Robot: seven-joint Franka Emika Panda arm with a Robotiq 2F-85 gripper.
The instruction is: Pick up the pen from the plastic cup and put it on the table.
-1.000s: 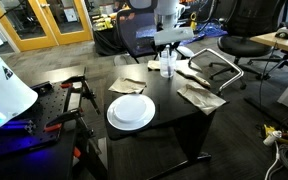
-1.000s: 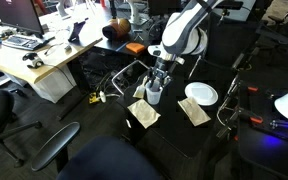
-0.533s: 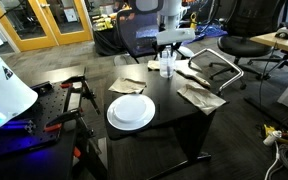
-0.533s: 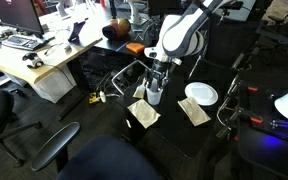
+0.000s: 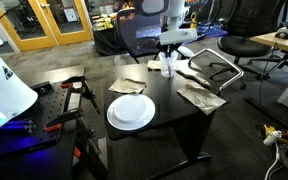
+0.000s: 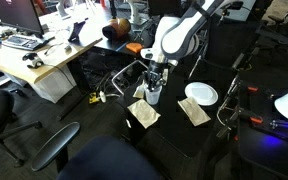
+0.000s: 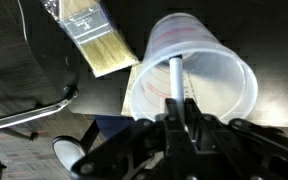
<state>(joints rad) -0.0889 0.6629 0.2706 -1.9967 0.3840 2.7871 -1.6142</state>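
Wrist view shows your pincer [image 7: 180, 113] clamped on the pen [image 7: 174, 78], which stands inside the plastic cup [image 7: 224, 72]. The cup sits on the black tabletop [image 5: 170, 112].

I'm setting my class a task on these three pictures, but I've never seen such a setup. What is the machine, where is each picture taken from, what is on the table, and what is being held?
The machine is a single robot arm with a two-fingered gripper at its end. Two pictures come from cameras standing at different spots in the room. The third comes from a camera on the wrist, looking down past the gripper. On the black table are a white plate, crumpled sheets, a paintbrush and a clear plastic cup. The gripper appears shut on the pen standing in the cup.
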